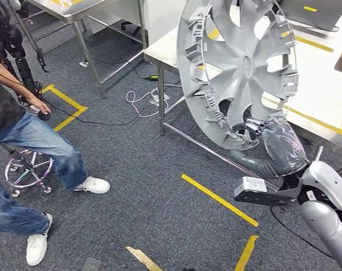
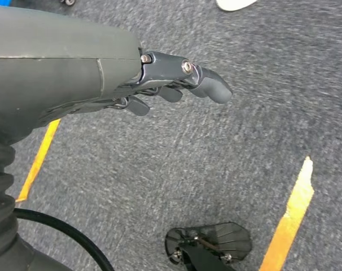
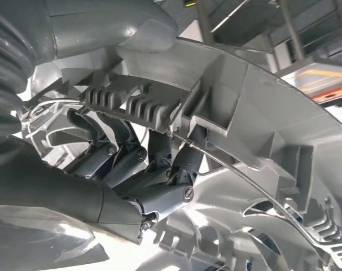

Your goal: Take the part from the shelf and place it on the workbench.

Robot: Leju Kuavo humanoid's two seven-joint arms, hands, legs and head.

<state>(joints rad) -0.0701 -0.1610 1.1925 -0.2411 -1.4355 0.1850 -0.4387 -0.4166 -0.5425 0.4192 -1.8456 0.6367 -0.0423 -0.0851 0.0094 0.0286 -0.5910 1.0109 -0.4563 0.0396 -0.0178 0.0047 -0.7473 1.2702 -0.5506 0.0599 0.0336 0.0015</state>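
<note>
A person (image 1: 16,130) in jeans and white shoes sits on a stool (image 1: 26,169) at the far left, well apart from the counter (image 1: 323,84), one hand on a dark controller.

The left robot hand (image 2: 178,84) hangs over grey carpet (image 2: 194,164) marked with yellow tape; its fingers are straight and slightly apart, holding nothing.

The part (image 1: 237,68), a grey wheel cover, stands nearly upright in the air at the counter's front left corner, its ribbed inner side facing the camera. Most of it overlaps the counter's top in the head view, while its lower rim hangs below the counter's edge, over the floor. The right robot hand (image 1: 263,138) grips that lower rim from beneath: in the right wrist view the dark fingers (image 3: 118,152) curl through the openings and the thumb presses the rim's outer edge. The right arm (image 1: 327,209) rises from the lower right, bent at the wrist, hand turned upward. White cables (image 1: 145,99) lie on the floor left of the counter's leg.
</note>
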